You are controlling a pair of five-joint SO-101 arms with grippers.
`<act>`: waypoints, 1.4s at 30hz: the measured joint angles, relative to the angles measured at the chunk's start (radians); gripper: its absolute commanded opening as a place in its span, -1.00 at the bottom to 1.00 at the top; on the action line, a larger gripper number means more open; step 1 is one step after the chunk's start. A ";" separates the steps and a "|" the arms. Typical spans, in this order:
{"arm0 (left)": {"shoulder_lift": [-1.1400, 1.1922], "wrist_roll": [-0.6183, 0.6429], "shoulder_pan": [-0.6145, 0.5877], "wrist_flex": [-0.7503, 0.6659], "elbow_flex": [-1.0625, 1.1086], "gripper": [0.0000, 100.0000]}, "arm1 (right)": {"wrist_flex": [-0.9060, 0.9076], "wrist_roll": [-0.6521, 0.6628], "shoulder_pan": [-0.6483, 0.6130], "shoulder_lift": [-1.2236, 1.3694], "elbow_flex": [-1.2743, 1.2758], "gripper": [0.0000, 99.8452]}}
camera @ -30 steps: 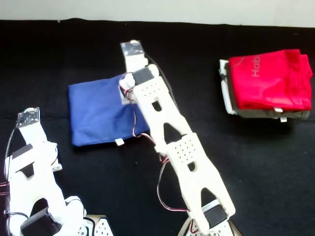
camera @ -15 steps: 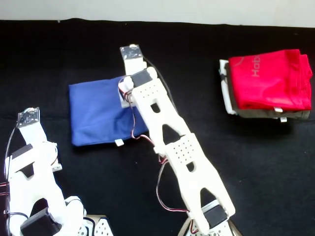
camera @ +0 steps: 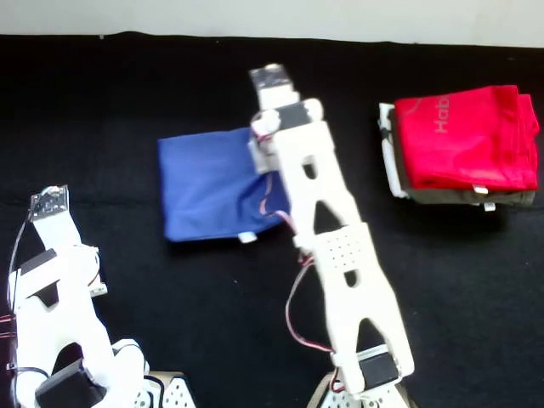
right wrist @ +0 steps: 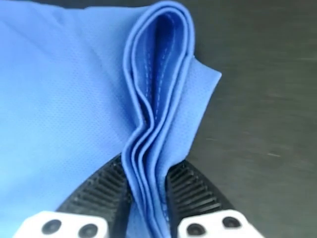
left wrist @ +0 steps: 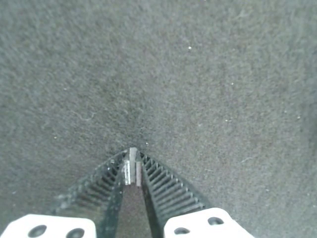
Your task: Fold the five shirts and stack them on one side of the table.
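Blue knit cloth, pinched tight in the right tool (right wrist: 148, 167): its jaws are clamped on the folded edge of the blue shirt (camera: 204, 191), several layers bunched together between them. The rest of the shirt spreads out over the middle of the black surface (camera: 102, 93), well apart from the red-topped pile (camera: 463, 136) at the far right. It looks soft, light and floppy, so the fold could slip open unless every layer at that edge is taken together. The left tool (left wrist: 132, 163) is closed on nothing, low over the bare surface

The right arm (camera: 340, 246) covers part of the blue shirt (camera: 208, 183).
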 measured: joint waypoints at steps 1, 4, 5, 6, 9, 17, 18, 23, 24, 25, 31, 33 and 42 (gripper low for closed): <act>0.000 0.000 0.000 0.000 0.000 -0.97 | 0.006 0.009 0.018 0.000 -0.005 -0.86; 0.000 0.000 0.000 0.000 0.000 -0.97 | 0.040 0.028 0.038 0.000 -0.005 -0.56; 0.000 0.000 0.000 0.000 0.000 -0.97 | 0.052 0.028 0.035 0.000 -0.009 -0.47; 0.000 0.000 0.000 0.000 0.000 -0.97 | 0.069 0.026 0.031 -0.003 -0.009 -0.40; 0.000 0.000 0.000 0.000 0.000 -0.97 | 0.094 -0.008 0.026 -0.008 -0.029 -0.36; 0.000 0.000 0.000 0.000 0.000 -0.97 | 0.100 -0.161 -0.015 -0.080 -0.068 -0.34; 0.000 0.000 0.000 0.000 0.000 -0.97 | 0.100 -0.172 -0.025 -0.084 -0.068 -0.33; 0.000 0.000 0.000 0.000 0.000 -0.97 | 0.100 -0.189 -0.071 -0.097 0.025 -0.27; 0.000 0.000 0.000 0.000 0.000 -0.97 | 0.100 -0.190 -0.072 -0.097 0.048 -0.27; 0.000 0.000 0.000 0.000 0.000 -0.97 | 0.100 -0.190 -0.072 -0.097 0.072 -0.27; 0.000 0.002 -0.002 -0.009 0.000 -0.97 | 0.029 -0.190 -0.061 -0.097 0.176 -0.27; 0.000 0.002 -0.002 -0.011 0.000 -0.97 | -0.008 -0.190 -0.049 -0.078 0.186 -0.30; 0.000 0.002 -0.002 -0.011 0.000 -0.97 | -0.029 -0.146 -0.012 -0.023 0.181 -0.92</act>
